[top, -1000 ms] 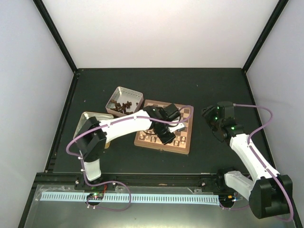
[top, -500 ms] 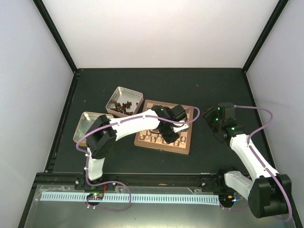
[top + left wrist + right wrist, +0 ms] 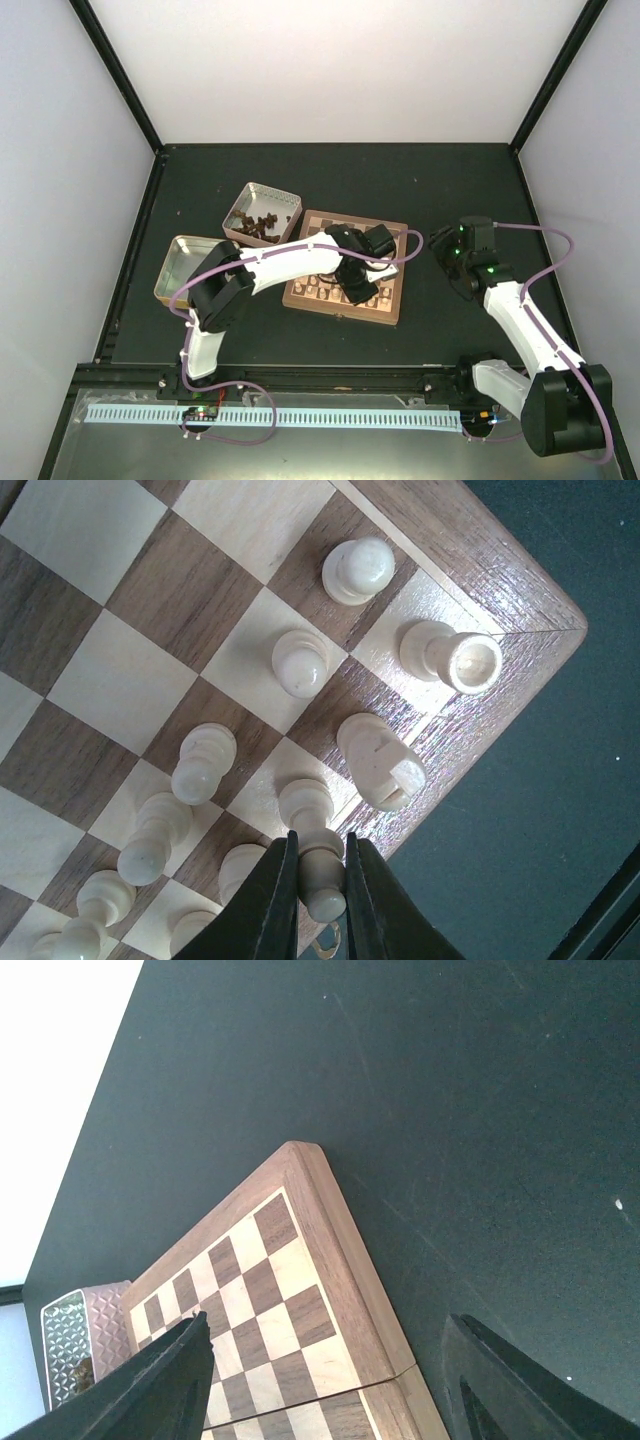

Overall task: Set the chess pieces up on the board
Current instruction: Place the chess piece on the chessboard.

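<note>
- My left claw (image 3: pixel 320 852) clamps a cream chess piece (image 3: pixel 306 802), lower centre of frame.
- My right claw (image 3: pixel 325 1348) is spread apart; board (image 3: pixel 330 1240) at lower left.

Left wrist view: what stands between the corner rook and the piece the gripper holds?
A cream knight, alone on the square between the rook and the cream piece in the left gripper. Only the left wrist view shows it.

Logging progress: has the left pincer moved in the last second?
Yes. Holding a cream chess piece, the left pincer shifted slightly right, toward the board's right edge.
</note>
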You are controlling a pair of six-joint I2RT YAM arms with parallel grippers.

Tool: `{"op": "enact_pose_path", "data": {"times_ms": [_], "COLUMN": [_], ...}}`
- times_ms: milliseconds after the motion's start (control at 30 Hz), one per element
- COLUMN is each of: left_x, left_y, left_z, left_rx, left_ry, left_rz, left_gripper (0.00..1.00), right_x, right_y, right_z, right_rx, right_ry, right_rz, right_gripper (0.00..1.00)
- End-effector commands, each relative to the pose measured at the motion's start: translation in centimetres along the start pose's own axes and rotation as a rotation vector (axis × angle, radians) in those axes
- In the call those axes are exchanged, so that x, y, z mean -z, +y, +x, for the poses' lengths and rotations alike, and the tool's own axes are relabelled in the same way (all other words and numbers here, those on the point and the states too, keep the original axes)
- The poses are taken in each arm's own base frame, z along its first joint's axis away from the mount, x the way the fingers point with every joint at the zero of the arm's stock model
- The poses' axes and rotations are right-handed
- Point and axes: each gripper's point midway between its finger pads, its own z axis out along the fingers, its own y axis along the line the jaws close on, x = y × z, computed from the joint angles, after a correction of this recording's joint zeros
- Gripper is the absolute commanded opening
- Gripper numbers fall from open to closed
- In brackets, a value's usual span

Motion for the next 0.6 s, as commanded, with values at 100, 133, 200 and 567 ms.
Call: {"op": "enact_pose_path", "data": {"times_ms": [100, 133, 200, 567], "left_x": [0.1, 0.2, 0.3, 2.2], "left_y": [-0.2, -0.1, -0.1, -0.6], "left_z": [-0.4, -0.5, -0.5, -1.3], "left_rx": [-0.023, -0.022, -0.022, -0.022], "left_ry": [0.010, 0.007, 0.008, -0.032], "left_rz": [-0.009, -0.010, -0.013, -0.008], "left_gripper": [0.12, 0.13, 0.16, 0.24], "right_x": [-0.1, -0.1, -0.1, 0.1], "right_y": [-0.2, -0.3, -0.2, -0.1], "right_z": [0.0, 0.0, 0.0, 0.1], "right_rx": [0.009, 0.008, 0.009, 0.006], "right_ry": [0.001, 0.001, 0.003, 0.003], "right_rz": [-0.002, -0.002, -0.006, -0.020], "right_gripper": [0.64, 0.64, 0.64, 0.64]}}
